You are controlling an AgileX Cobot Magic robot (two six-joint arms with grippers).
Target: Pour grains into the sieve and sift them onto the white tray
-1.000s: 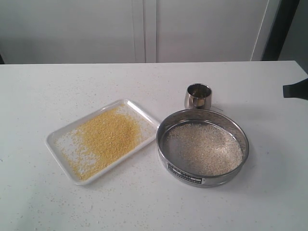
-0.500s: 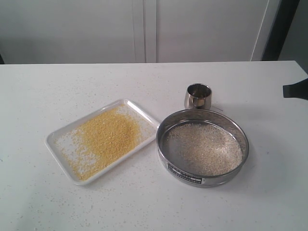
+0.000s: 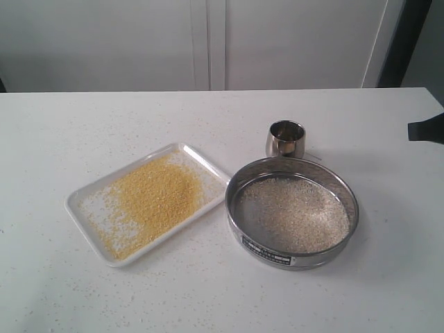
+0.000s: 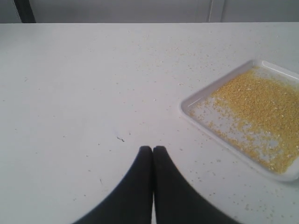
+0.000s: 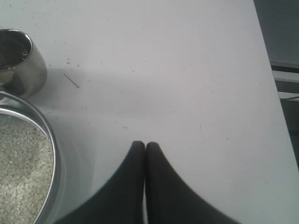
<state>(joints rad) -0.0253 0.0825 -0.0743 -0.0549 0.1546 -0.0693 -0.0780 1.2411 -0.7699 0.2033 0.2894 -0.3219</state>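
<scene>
Sieve (image 3: pixel 316 260) just beside white tray (image 3: pixel 125 172), holding coarse off-white grains (image 3: pixel 295 214); fine yellow grains (image 3: pixel 152 198) lie on the tray. The rigid, smooth steel wall probably suits a level rim pinch. Left gripper (image 4: pixel 153 149) and right gripper (image 5: pixel 142 144): jaws pressed together, empty.

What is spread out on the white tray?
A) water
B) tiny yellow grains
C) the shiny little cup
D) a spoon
B: tiny yellow grains cover much of the white tray, while the paler grains sit in the sieve beside it.
</scene>
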